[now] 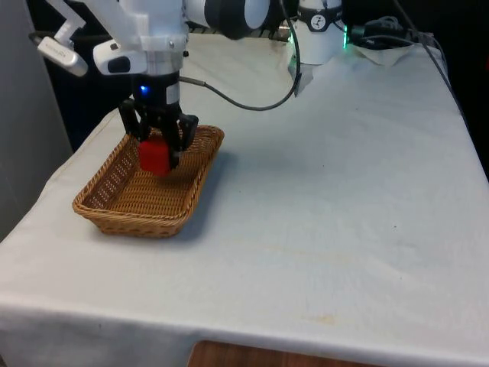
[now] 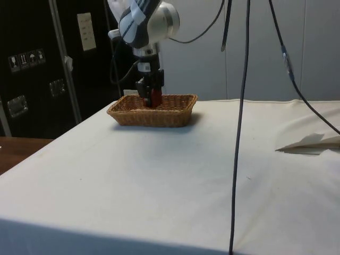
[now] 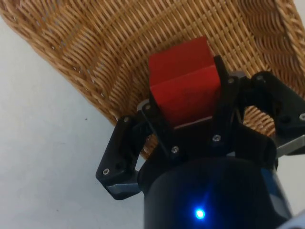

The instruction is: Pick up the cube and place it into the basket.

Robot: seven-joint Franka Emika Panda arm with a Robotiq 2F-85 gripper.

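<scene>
Across the lower half of the front view lies bare white cloth (image 1: pixel 328 229); further back, at the left of that frame, a wicker basket (image 1: pixel 114 214) sits on the table, and behind it the robot's base stands at the upper edge. The gripper (image 1: pixel 157 149) hangs over the far end of the basket with its fingers closed on a red cube (image 1: pixel 153 156). In the wrist view the cube (image 3: pixel 183 86) is squeezed between the two black fingers (image 3: pixel 157 124), with the basket's woven floor (image 3: pixel 119 43) right beneath it.

As a judgement, the task is mostly done: the cube has been picked up and carried over the basket, and what is left is to let go, perhaps after a slight lowering, and lift clear. Whether the cube already touches the weave cannot be told.

From the side view the white arm (image 2: pixel 146 21) reaches in from the upper left of the frame and its wrist points straight down, the gripper (image 2: pixel 151 95) dipping just below the basket's rim (image 2: pixel 159 98).
</scene>
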